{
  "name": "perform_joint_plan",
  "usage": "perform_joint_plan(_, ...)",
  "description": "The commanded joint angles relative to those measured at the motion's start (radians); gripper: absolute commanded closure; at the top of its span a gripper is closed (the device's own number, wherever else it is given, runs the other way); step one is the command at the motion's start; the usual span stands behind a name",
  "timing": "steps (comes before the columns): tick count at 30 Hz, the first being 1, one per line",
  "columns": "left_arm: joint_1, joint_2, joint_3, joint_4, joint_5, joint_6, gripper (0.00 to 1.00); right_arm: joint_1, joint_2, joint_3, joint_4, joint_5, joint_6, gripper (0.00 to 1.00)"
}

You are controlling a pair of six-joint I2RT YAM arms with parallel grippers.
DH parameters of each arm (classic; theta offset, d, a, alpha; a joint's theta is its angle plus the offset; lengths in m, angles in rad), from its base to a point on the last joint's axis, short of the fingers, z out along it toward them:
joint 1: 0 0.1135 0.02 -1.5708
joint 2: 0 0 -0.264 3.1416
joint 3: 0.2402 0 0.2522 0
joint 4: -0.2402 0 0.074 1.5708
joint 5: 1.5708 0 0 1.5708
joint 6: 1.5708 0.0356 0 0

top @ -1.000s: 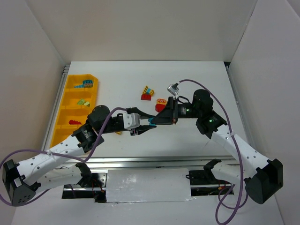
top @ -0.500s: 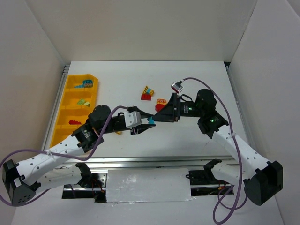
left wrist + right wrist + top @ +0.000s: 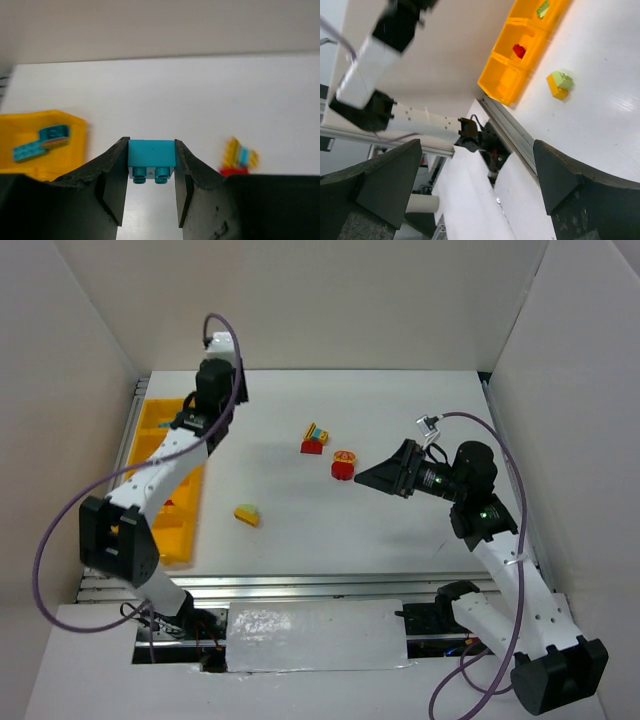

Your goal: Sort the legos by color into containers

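Currently the drop-off is in hand: near the far end of the one yellow tray [image 3: 145, 440], the left gripper [image 3: 151, 165] pinches one teal brick [image 3: 151, 152], which needs carrying over the teal pieces [image 3: 42, 141] and releasing. Three lie loose on the table [image 3: 400, 410]: yellow-green clump [image 3: 246, 514], mixed clump [image 3: 315, 437], red-yellow clump [image 3: 344, 465]. Rightmost, the right gripper [image 3: 372, 477] gapes wide, empty.

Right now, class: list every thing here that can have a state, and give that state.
left gripper: shut on the teal brick
teal brick: gripped, not yet binned
right gripper: open, empty
yellow-green clump: loose on the table
red-yellow clump: loose on the table
red-yellow-blue clump: loose on the table
bin tray: partly filled
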Motion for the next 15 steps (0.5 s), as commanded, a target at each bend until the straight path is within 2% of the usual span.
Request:
perform_joint_plan(1,0.144,0.171,0.257,-0.222,-0.319,-0.226,1.0,-0.01,-0.049,-0.008,-0.091,0.045,-0.098,0.0)
perform_joint_plan(3,0.227,0.304,0.424,-0.295,-0.341,-0.303,1.0,-0.013,-0.058,-0.026,-0.088,0.039,-0.103,0.0)
perform_joint_plan(5,0.267,0.384,0.523,-0.387,-0.345,-0.326,1.0,-0.017,-0.063,-0.035,-0.087,0.03,-0.103,0.0)
perform_joint_plan(6,0.296,0.45,0.602,-0.409,-0.392,-0.344,1.0,-0.019,-0.064,-0.044,-0.084,0.025,-0.104,0.0)
perform_joint_plan(9,0.357,0.56,0.728,-0.507,-0.428,-0.397,1.0,-0.023,-0.063,-0.052,-0.096,0.016,-0.126,0.0)
perform_joint_plan(11,0.405,0.609,0.759,-0.518,-0.409,-0.406,1.0,-0.022,-0.052,-0.049,-0.111,0.024,-0.152,0.0)
perform_joint_plan(15,0.439,0.671,0.761,-0.421,-0.302,-0.328,1.0,-0.022,-0.014,-0.054,-0.094,-0.018,-0.169,0.0)
